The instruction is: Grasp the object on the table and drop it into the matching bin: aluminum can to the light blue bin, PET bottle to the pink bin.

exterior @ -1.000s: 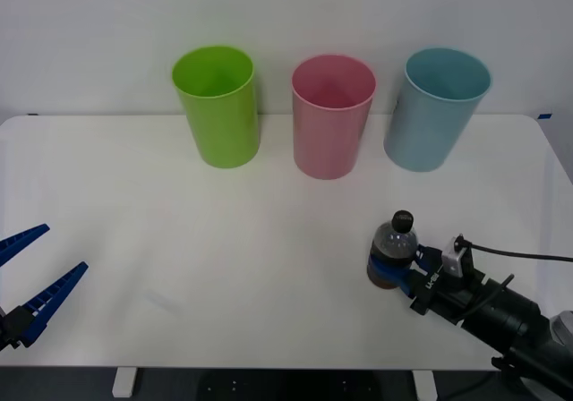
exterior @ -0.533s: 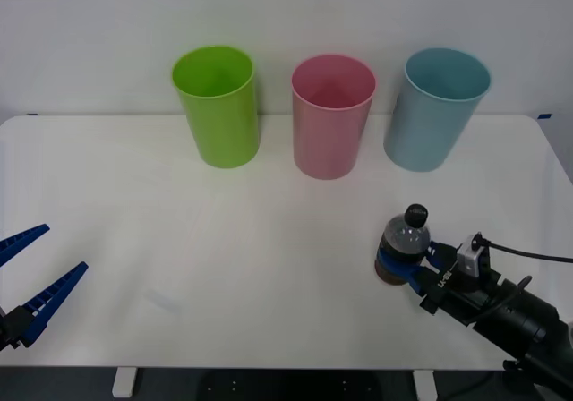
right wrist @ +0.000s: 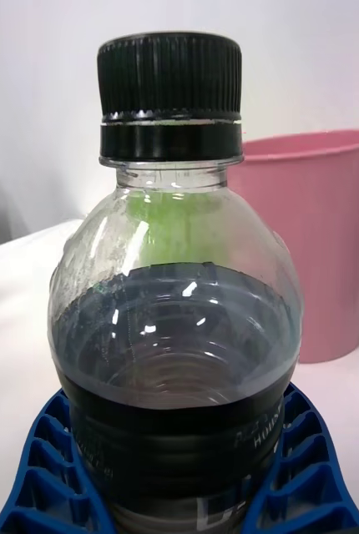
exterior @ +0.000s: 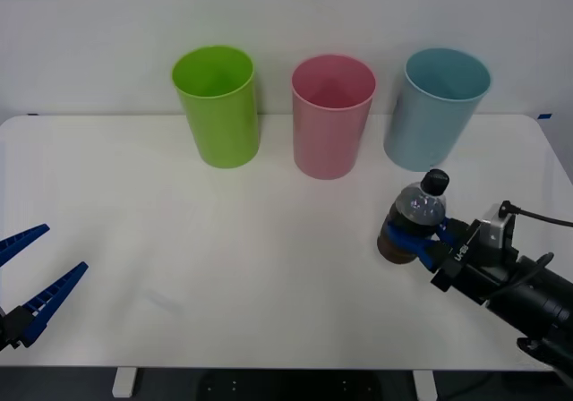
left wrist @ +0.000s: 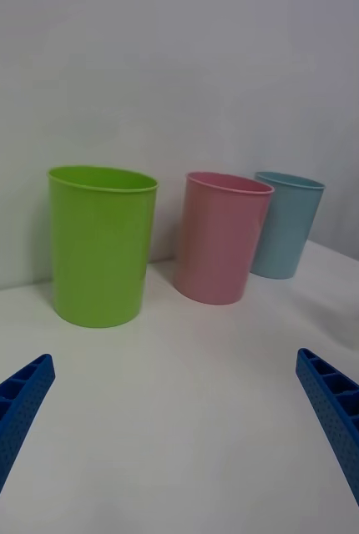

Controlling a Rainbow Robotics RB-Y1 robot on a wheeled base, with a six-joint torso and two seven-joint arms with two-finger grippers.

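PET bottle (exterior: 414, 225), dark-filled with a black cap, is clamped at its lower body between the blue ribbed fingers (right wrist: 305, 467) of the right gripper (exterior: 421, 241), near the table's (exterior: 179, 240) right edge and tilted slightly. Its base does not touch the table. Pink bin (exterior: 332, 115), light blue bin (exterior: 435, 107) and lime green bin (exterior: 217, 105) stand upright in a row along the far edge. Left gripper (exterior: 25, 282) sits spread wide at the near left corner, holding nothing.
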